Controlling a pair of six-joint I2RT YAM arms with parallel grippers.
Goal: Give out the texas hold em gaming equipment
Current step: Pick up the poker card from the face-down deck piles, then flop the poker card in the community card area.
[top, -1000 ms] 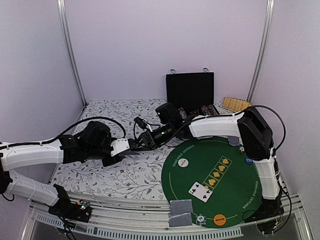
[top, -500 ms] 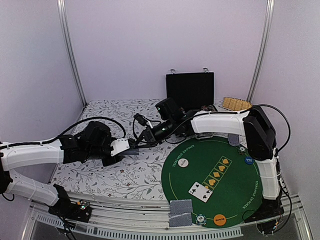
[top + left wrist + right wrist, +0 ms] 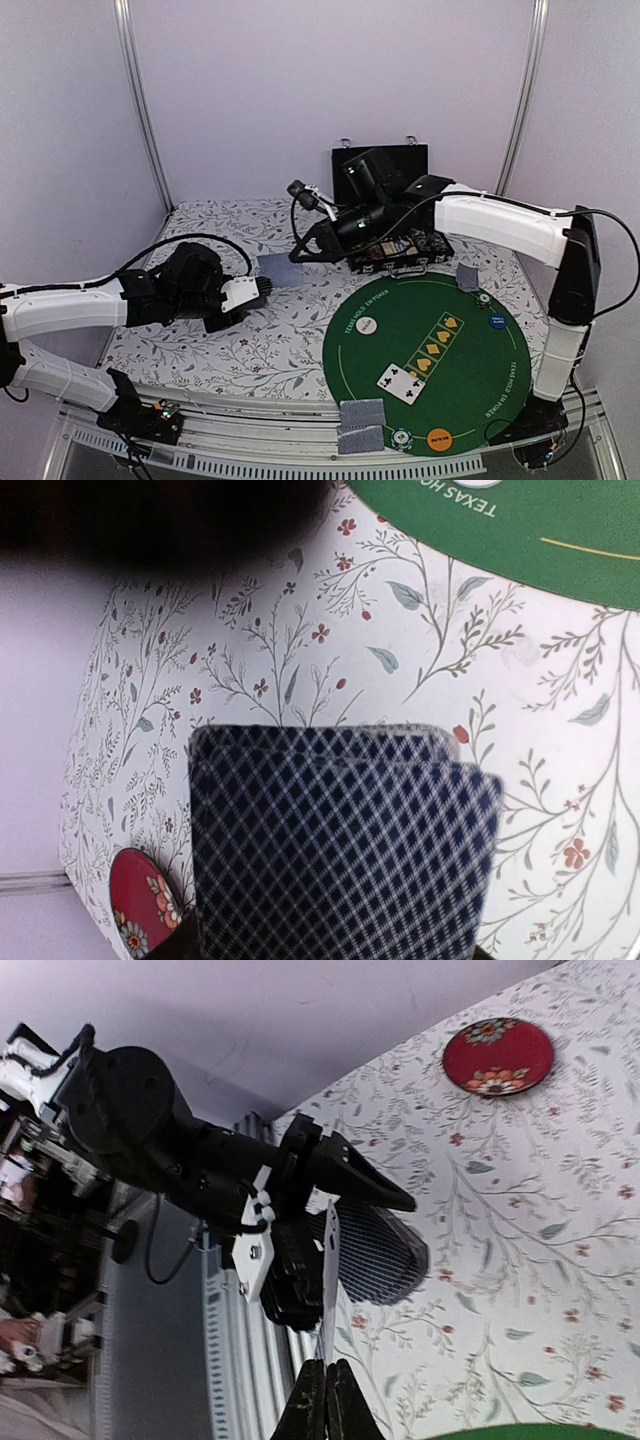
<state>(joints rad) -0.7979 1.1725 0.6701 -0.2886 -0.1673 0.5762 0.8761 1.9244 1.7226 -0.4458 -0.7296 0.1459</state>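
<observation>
Left arm (image 3: 80, 310): jaws part open; right arm (image 3: 500, 222): jaws closed.

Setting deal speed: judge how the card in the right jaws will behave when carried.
Edge-on, the card looks paper-thin: probably light and bendy. It stands straight, suggesting springiness. The right gripper pinches one edge only, so it may swivel.

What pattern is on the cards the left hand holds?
The cards have blue-white criss-cross diamonds; left wrist view shows best.

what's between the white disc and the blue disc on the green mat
In the top view, only the far end of the printed yellow spade row on the green mat separates the white disc and blue disc.
</observation>
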